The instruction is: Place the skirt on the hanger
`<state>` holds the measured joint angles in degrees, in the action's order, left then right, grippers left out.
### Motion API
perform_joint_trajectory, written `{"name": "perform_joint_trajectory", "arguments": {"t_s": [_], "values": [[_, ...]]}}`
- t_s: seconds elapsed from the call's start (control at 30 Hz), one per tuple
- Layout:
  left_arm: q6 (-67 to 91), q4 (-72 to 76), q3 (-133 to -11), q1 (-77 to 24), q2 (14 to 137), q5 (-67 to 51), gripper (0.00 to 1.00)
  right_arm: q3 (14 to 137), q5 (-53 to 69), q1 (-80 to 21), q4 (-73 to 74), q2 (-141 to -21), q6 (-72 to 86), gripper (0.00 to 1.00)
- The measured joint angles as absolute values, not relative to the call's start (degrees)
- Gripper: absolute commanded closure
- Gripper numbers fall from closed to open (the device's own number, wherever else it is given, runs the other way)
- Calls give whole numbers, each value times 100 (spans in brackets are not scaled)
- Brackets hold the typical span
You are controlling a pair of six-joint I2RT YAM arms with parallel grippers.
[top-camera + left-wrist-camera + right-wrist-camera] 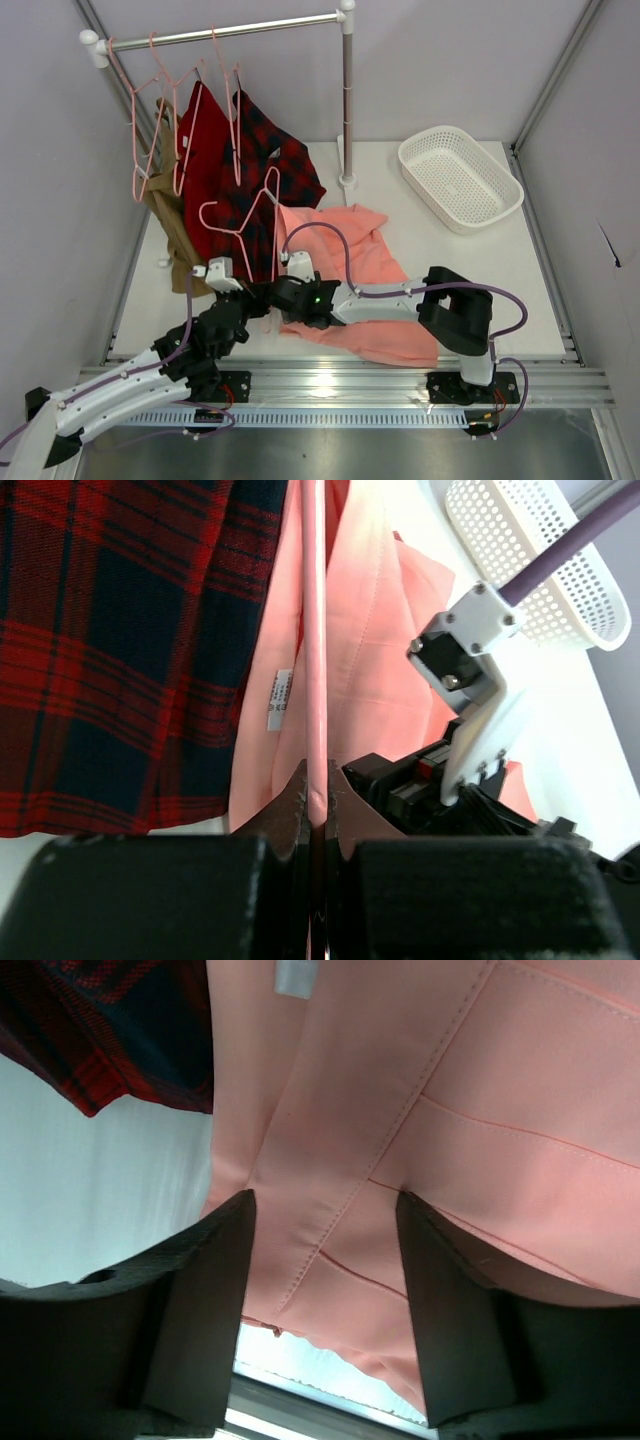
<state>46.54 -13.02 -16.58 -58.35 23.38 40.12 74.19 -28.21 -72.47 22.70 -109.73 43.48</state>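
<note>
My left claw is clenched on the hanger wire. My right claw is released, straddling the skirt waistband. I should close squarely on that seam before threading.

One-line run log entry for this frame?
left gripper: shut on hanger wire | right gripper: open, at skirt | status: skirt not yet on hanger

Shirt left, skirt right, hanger between, basket far right
</note>
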Motion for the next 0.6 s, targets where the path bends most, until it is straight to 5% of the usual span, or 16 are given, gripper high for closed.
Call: {"name": "perform_joint_trajectory", "arguments": {"t_s": [0.3,0.43,0.6], "values": [[4657,-1306,-1658,-5839,2189,3981,100,7439,-2952,-7251,2222,-11203,4246,64],[4657,-1321,-1658,-5839,2102,3979,100,7439,-2958,-7251,2171,-11284,4219,100],[4661,-1354,-1658,-5839,2093,3986,100,7349,-2971,-7251,2016,-11242,4176,100]]}}
